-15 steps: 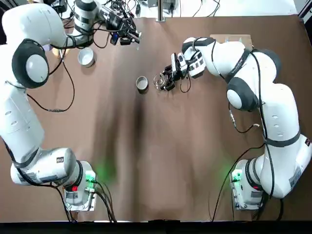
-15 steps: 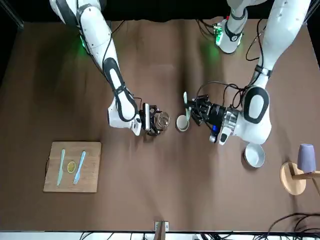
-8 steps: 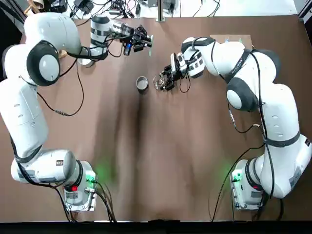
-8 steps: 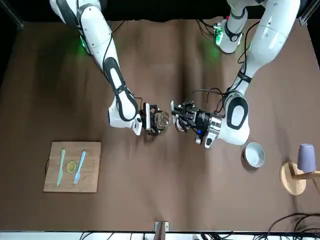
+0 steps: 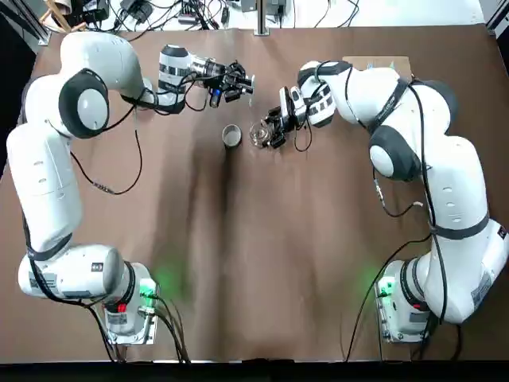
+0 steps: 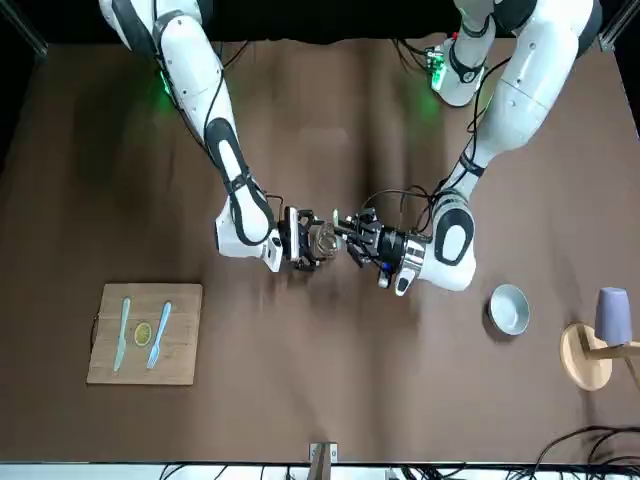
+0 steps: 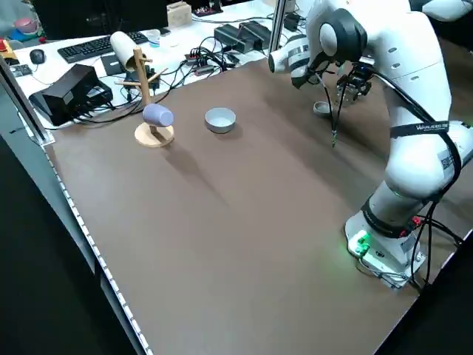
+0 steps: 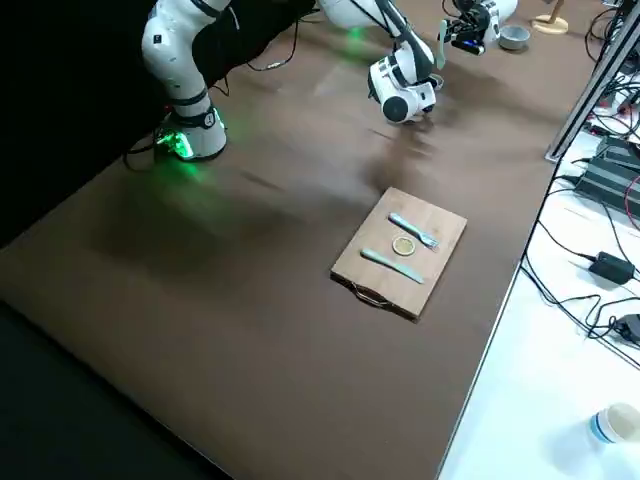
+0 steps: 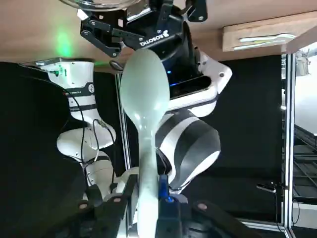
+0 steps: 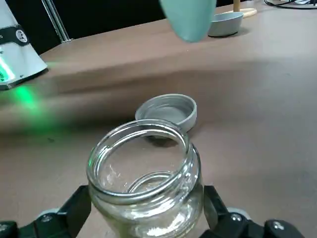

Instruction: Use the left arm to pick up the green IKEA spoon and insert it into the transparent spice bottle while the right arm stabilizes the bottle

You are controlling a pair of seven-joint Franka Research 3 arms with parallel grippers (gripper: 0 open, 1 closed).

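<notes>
2 grippers, left gripper (image 9: 148, 198) clamping pale green spoon (image 9: 144, 99), right gripper (image 10: 148, 223) grasping clear squat bottle (image 10: 146, 183)

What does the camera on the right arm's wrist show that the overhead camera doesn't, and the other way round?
Only the wrist view shows that the small clear glass jar is open-mouthed and empty, with the pale green plastic spoon's bowl hanging above and beyond it.

Only the overhead view shows both white arms whole, the left claw gripping the spoon and the right claw around the jar.

Both show the jar and the round grey metal cap beside it on the brown table.
</notes>
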